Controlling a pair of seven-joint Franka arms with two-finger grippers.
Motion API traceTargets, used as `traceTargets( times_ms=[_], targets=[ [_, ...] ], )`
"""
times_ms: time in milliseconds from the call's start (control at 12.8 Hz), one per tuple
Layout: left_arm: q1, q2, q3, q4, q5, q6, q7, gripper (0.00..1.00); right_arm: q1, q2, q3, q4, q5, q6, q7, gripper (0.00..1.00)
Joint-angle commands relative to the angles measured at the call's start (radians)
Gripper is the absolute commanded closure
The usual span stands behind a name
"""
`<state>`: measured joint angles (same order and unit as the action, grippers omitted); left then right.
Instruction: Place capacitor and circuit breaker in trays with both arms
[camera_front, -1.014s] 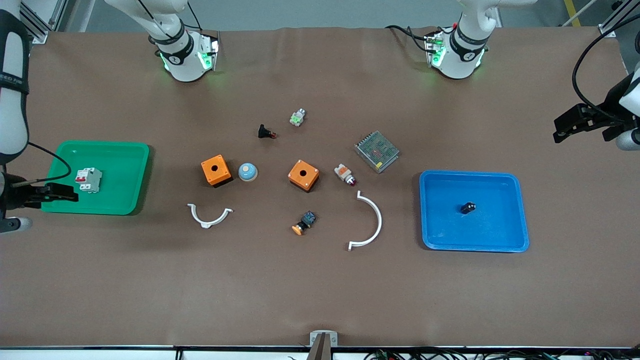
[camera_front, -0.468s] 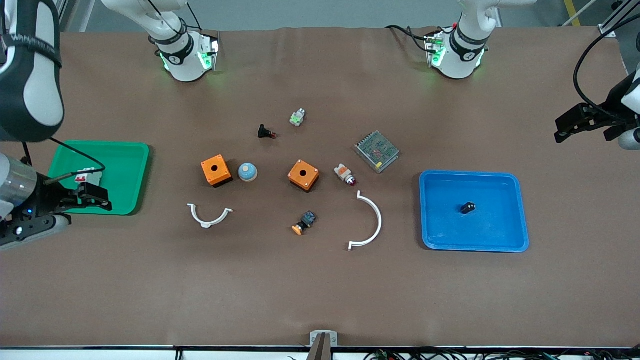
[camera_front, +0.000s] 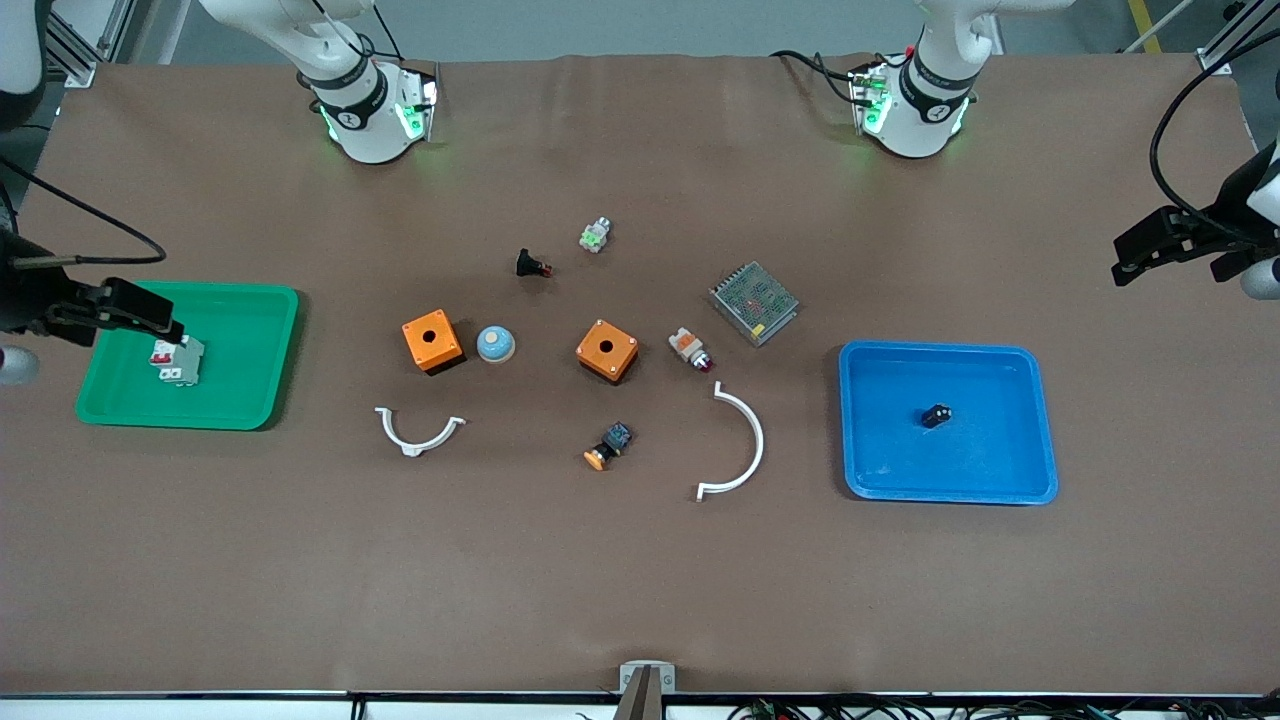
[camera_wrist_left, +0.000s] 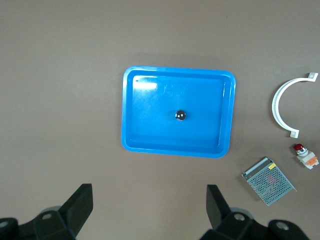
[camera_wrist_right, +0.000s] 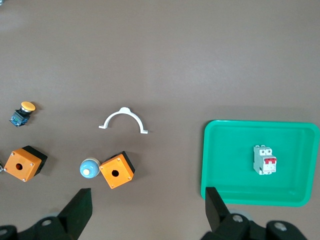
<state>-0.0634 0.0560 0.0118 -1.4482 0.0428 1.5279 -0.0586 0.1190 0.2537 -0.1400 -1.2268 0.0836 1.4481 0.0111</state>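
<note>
The circuit breaker (camera_front: 177, 360), a white block with red toggles, lies in the green tray (camera_front: 250, 400) at the right arm's end of the table. It also shows in the right wrist view (camera_wrist_right: 264, 160). The capacitor (camera_front: 936, 415), a tiny dark cylinder, lies in the blue tray (camera_front: 1000, 480) at the left arm's end, and shows in the left wrist view (camera_wrist_left: 180, 115). My right gripper (camera_front: 150, 312) (camera_wrist_right: 148, 200) is open and empty, high over the green tray's edge. My left gripper (camera_front: 1140, 250) (camera_wrist_left: 148, 200) is open and empty, high over bare table beside the blue tray.
In the table's middle lie two orange boxes (camera_front: 432, 341) (camera_front: 607, 350), a blue dome (camera_front: 495, 344), two white curved brackets (camera_front: 419, 432) (camera_front: 738, 442), a mesh-covered metal box (camera_front: 754, 302), a black push-button (camera_front: 532, 265), a white-and-orange part (camera_front: 690, 349) and a black-and-blue switch (camera_front: 608, 446).
My right arm has swung about over the green tray; its gripper now sits over the tray's edge nearer the robots' bases. The breaker, the capacitor and the left arm have stayed put.
</note>
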Motion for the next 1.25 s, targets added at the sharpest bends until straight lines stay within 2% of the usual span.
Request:
traceTargets(
  times_ms=[0,78,390,546,1170],
  targets=[
    [0.002,-0.005,0.007,-0.003,0.0,0.005,0.033,0.0,0.008,-0.026,-0.023,-0.023,-0.062,0.012,-0.076,0.0],
    [0.0,-0.005,0.007,0.003,0.0,0.005,0.031,0.0,0.01,-0.04,-0.023,-0.032,-0.082,0.043,-0.082,0.0],
    [-0.003,-0.004,0.007,0.011,0.002,0.003,0.031,0.0,0.011,-0.088,-0.021,-0.124,-0.029,0.1,-0.001,0.0],
    [-0.004,-0.004,0.005,0.011,0.002,0.002,0.031,0.0,0.019,-0.109,-0.02,-0.155,-0.028,0.123,0.006,0.0],
    [-0.01,-0.004,-0.001,0.011,-0.009,-0.009,0.029,0.0,0.011,-0.128,-0.021,-0.169,-0.044,0.117,-0.008,0.0]
  ],
)
